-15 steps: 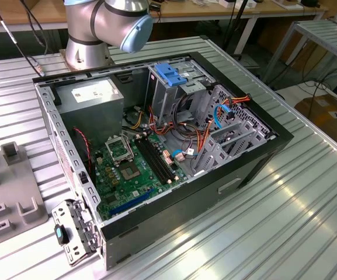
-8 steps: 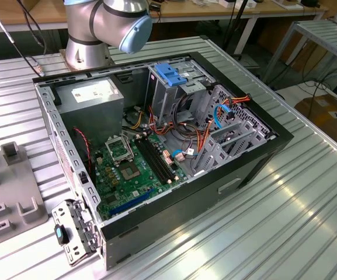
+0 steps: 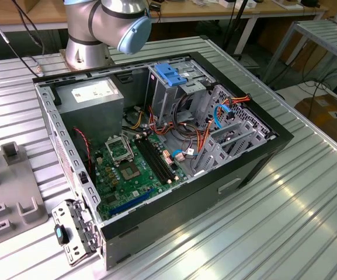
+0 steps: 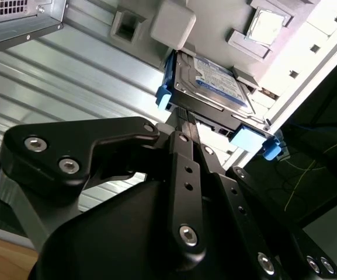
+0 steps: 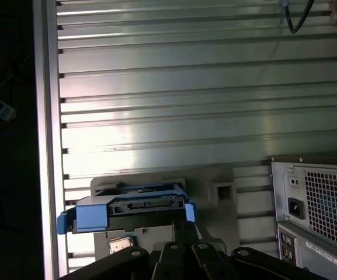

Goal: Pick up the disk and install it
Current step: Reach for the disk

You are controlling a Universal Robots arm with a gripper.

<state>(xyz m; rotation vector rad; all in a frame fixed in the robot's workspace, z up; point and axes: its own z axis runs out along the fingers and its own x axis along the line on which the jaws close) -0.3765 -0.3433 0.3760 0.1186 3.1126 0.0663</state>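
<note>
Not much ticked off yet, by the look of it. In both wrist views the disk [image 4: 212, 84] [image 5: 130, 207] is seen standing on edge in a grey holder [image 5: 218, 186], label facing the second wrist view's camera and blue side rails fitted. The holder is set on the ribbed table [image 5: 186, 87], just beside the back end of the computer case [image 5: 314, 204]. So the disk is sitting outside the box, not in it.

The pincer [image 4: 184, 119] [image 5: 186, 224] is drawn in narrow, with its tips close together and right up at the near edge of the disk. Whether anything is actually being pinched can't be made out, tbh. The disk looks fully rested on the holder, so the pick-up is judged not done, or barely begun at best.

In the exterior view the case is laid open across the middle of the frame, side panel off. The circuit board [image 3: 127, 172] is exposed at lower centre and a tangle of cables [image 3: 200, 137] is spread to its right. The metal drive cage [image 3: 162, 96] with its blue latch [image 3: 171, 74] is found toward the upper middle. The arm's base [image 3: 86, 44] is bolted down at the top of the frame, behind the case.

Going by all that, both halves of the job are reckoned open: the disk hasn't been lifted off the holder and nothing has been seated in the case.
</note>
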